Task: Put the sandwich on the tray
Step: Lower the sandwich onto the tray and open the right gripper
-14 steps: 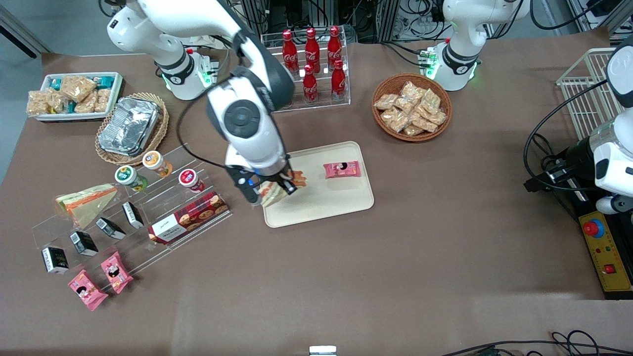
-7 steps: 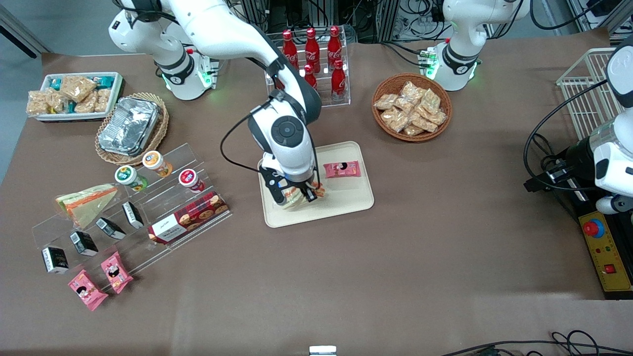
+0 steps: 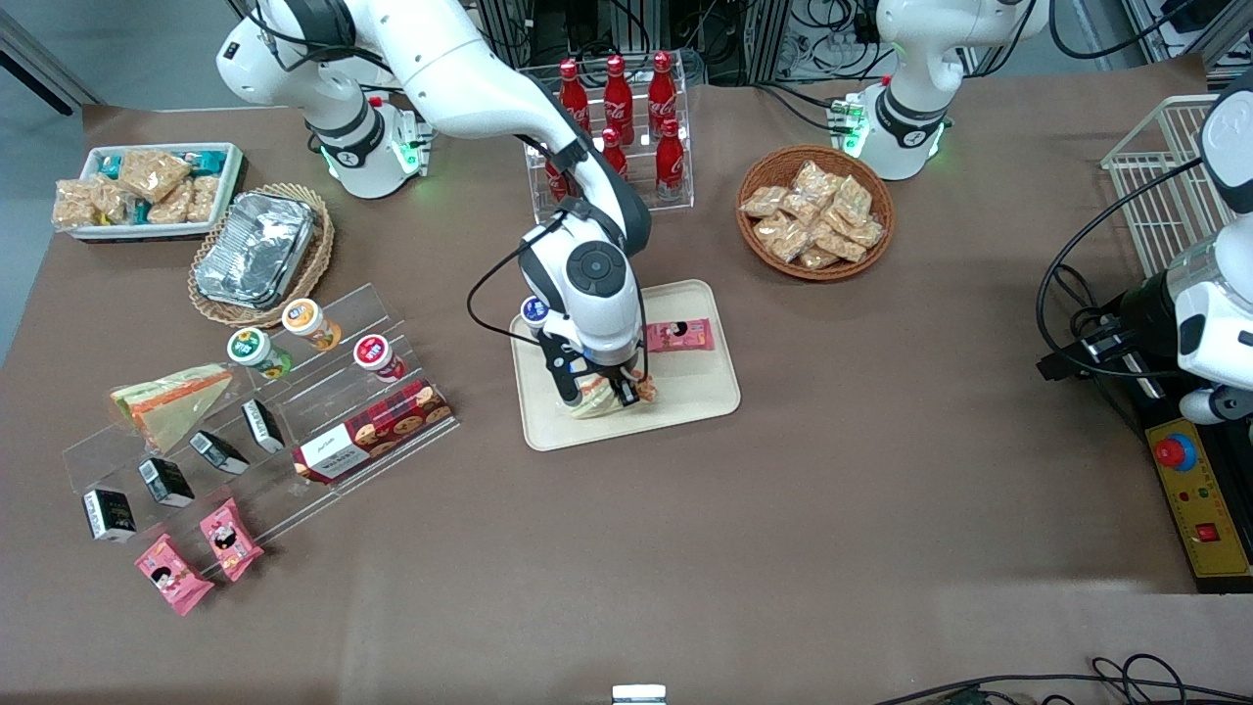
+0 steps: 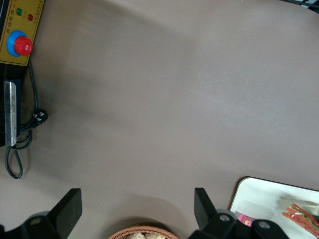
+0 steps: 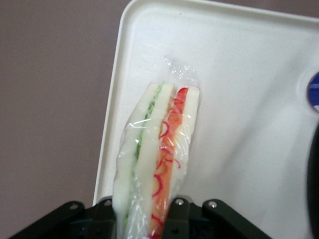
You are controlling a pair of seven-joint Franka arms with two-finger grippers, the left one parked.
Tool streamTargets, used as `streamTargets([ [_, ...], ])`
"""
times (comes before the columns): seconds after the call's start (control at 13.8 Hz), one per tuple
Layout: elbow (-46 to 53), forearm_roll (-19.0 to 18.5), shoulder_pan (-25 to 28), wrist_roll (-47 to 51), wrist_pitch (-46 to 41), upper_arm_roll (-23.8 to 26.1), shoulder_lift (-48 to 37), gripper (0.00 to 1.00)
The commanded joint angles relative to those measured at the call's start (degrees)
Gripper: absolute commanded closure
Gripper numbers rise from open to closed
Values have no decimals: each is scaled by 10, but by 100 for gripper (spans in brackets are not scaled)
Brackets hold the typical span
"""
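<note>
So right now the claw (image 3: 599, 392) is down over the tray (image 3: 685, 397), a bit left of the middle of the front frame, and it's clamped on the sandwich (image 3: 593, 399). The wrist camera shows it best: the sandwich (image 5: 154, 159) stands on edge between the two black fingers (image 5: 175, 219), clear wrap bunched at its tip, white bread with a green stripe on one side and a red-orange stripe on the other. It hangs over the tray (image 5: 259, 59) close to one rim, with brown desk (image 5: 50, 99) showing past that rim. Can't tell if the bottom of the sandwich actually touches the tray surface or sits just above it.

Also on the tray is a pink snack packet (image 3: 677, 336), farther from the front camera than the sandwich and not touching it. Toward the working arm's end of the desk (image 3: 685, 548) there's a clear tiered rack (image 3: 323, 392) with cups and a red cookie box (image 3: 374, 431), plus a second wrapped wedge (image 3: 171, 401) with a wide orange band lying at its end. Upper middle of the frame has a clear case of red cola bottles (image 3: 617, 117), and a wicker basket of snack bags (image 3: 814, 211) sits to the right of it.
</note>
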Motion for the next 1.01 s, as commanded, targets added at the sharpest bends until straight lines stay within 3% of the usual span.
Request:
streamTargets([
  [0.0, 4, -8, 9, 25, 29, -8, 17, 100],
  [0.22, 5, -12, 8, 23, 31, -9, 20, 100],
  [0.29, 5, -12, 4, 24, 31, -9, 21, 43],
  [0.36, 6, -13, 4, 23, 31, -9, 26, 1],
  [0.94, 11, -13, -4, 15, 0, -13, -6, 0],
])
